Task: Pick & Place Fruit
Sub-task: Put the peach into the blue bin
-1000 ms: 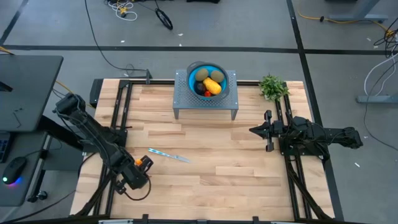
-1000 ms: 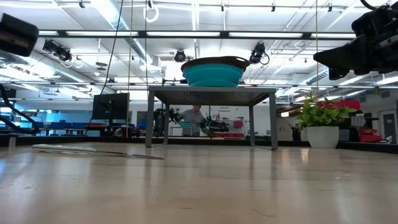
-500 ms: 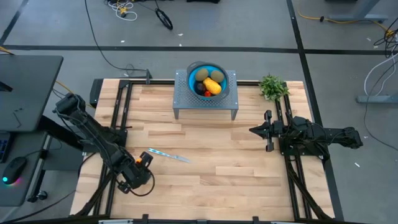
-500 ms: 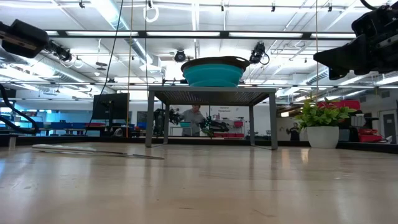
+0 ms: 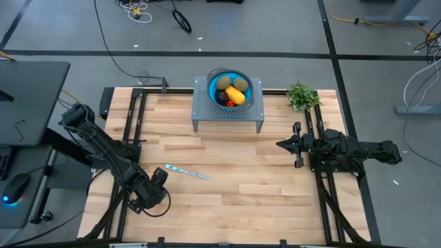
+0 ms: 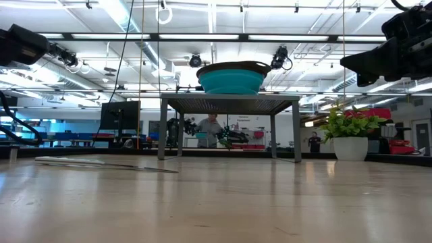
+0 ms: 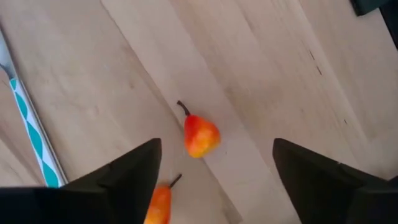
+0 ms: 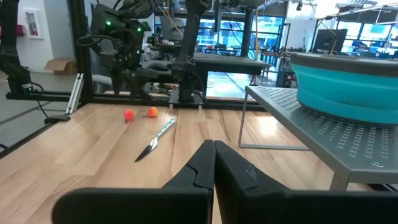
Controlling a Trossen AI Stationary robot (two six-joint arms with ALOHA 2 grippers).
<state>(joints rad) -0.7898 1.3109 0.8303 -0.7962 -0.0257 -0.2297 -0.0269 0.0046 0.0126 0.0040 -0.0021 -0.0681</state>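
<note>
Wooden boards lay bare beneath the left gripper (image 7: 214,171), whose jaws stood spread wide and empty above two small red-orange pears (image 7: 200,135), probably so as to straddle one; both pears sat just beside the knife (image 5: 187,171), on its near side. Beyond the knife, the right gripper (image 5: 283,145) waited shut on nothing. Farthest off, the blue bowl (image 5: 215,77) on the metal stand (image 5: 200,110) held two kiwis (image 5: 226,83), a yellow-orange fruit (image 5: 236,94) and something small and red.

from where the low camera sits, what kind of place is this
Most likely a robotics lab or large open workshop. Behind the wooden table the hall has rows of ceiling strip lights, monitors on benches, and a person at another workstation in the background.
</note>
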